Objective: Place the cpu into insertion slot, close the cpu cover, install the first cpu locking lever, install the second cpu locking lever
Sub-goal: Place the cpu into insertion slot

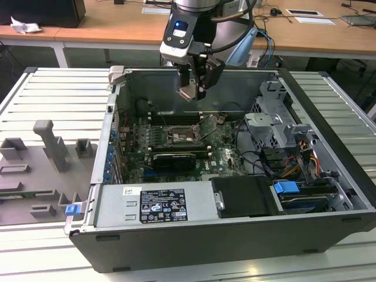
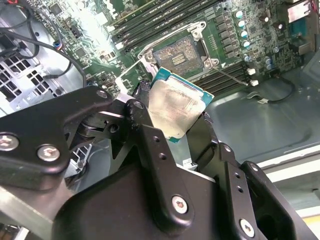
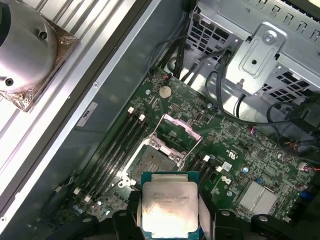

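My gripper (image 1: 192, 88) hangs above the open computer case, shut on the cpu (image 1: 188, 93), a small square chip with a pale silver top and a green edge. In both wrist views the cpu (image 2: 172, 107) (image 3: 169, 202) sits between the black fingers (image 2: 139, 117), held by two opposite edges. The insertion slot (image 1: 180, 137) (image 2: 179, 55) (image 3: 150, 160) lies open on the green board, below the chip and apart from it. The cpu cover (image 3: 178, 132) (image 1: 209, 124) stands tilted up beside the socket. A thin wire lever (image 2: 231, 75) lies loose next to the slot.
Long memory slots (image 3: 117, 150) run beside the socket. A black graphics card (image 1: 174, 160) lies nearer the front, with the power supply (image 1: 155, 204) in front of it. A metal drive cage (image 1: 271, 120) and cables fill the exterior view's right. The case walls (image 1: 235, 88) ring the board.
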